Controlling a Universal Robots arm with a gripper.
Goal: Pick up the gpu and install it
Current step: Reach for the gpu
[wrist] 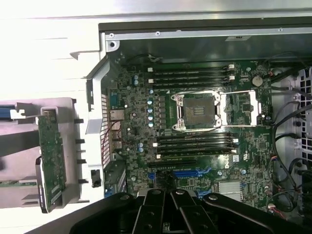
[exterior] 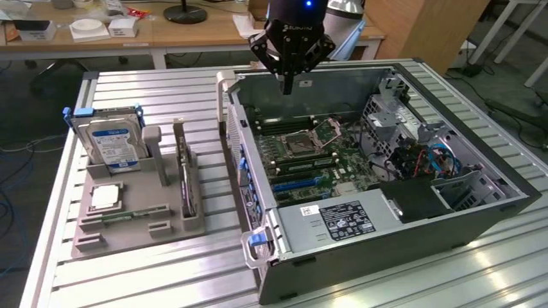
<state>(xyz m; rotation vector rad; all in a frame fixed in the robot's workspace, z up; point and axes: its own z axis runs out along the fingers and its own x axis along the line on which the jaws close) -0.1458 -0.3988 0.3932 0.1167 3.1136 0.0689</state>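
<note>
My ribbed silver tabletop (exterior: 145, 276) carries two things. A grey parts stand (exterior: 128, 242) sits toward the exterior view's left, an open computer case (exterior: 368, 256) just beside it.

1. 1 gripper (exterior: 289, 86), seen from above in the wrist view too (wrist: 165, 209).
2. 1 computer case (exterior: 402, 250).
3. 1 motherboard (exterior: 308, 163) inside it, with 1 cpu socket (wrist: 197, 111).
4. 2 memory-slot banks (wrist: 192, 78), one on each side of the socket; slots per bank too fine to count for sure.
5. 1 power supply (exterior: 338, 218) with 2 labels.
6. 1 grey holder (exterior: 120, 242) beside the case.
7. 1 hard drive (exterior: 111, 141) in the holder.
8. 1 gpu (exterior: 186, 173) in the holder.
9. 1 memory stick (exterior: 133, 213) in the holder.
10. 1 square silver chip (exterior: 104, 196) in the holder.
11. 1 slatted metal table (exterior: 154, 279) under everything.
</note>
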